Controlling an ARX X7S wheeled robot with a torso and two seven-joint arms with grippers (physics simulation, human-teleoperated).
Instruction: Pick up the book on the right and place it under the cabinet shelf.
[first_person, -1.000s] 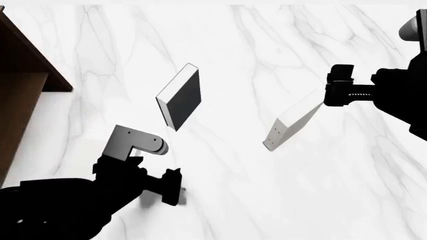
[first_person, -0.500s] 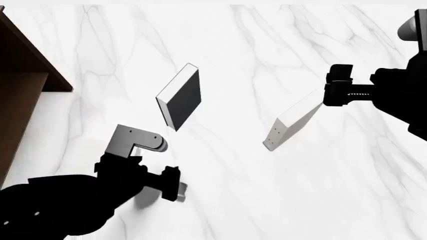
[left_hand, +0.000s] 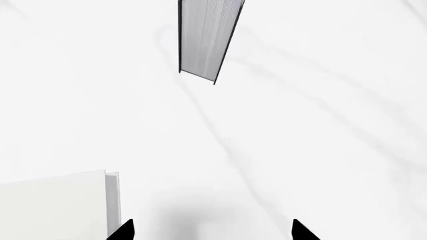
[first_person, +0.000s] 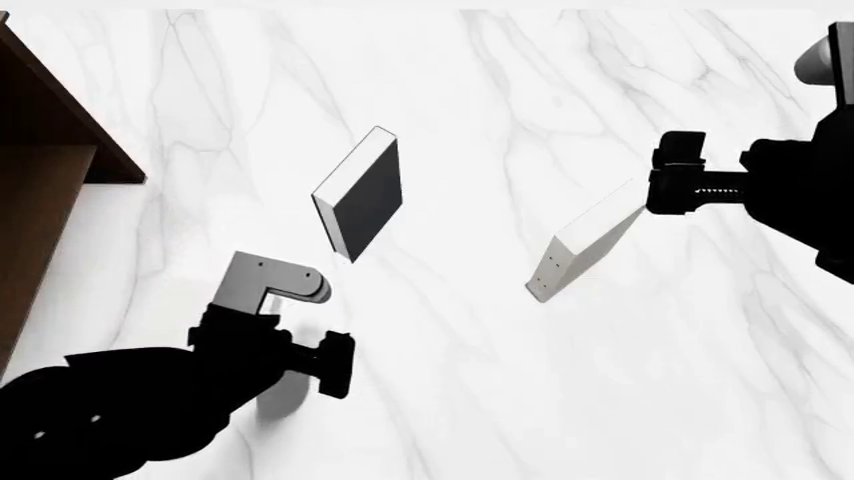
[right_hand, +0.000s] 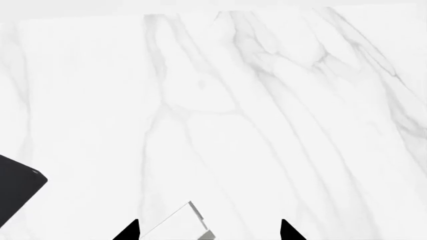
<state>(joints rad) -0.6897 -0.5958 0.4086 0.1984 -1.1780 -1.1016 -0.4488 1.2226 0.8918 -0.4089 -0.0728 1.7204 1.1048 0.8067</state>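
The thin pale book stands tilted on the white marble table at the right of the head view. My right gripper is open at its far upper end. In the right wrist view the book's corner lies between the two open fingertips of the right gripper, not clamped. The dark brown cabinet is at the far left edge. My left gripper is low at the left, open and empty; it also shows in the left wrist view.
A black-covered book stands tilted between the cabinet and the thin book; its pages show in the left wrist view and its cover in the right wrist view. A thicker pale book lies just beside one left fingertip.
My left gripper has drawn back a little toward the left and up in the head view. The right gripper and the books have not visibly moved.
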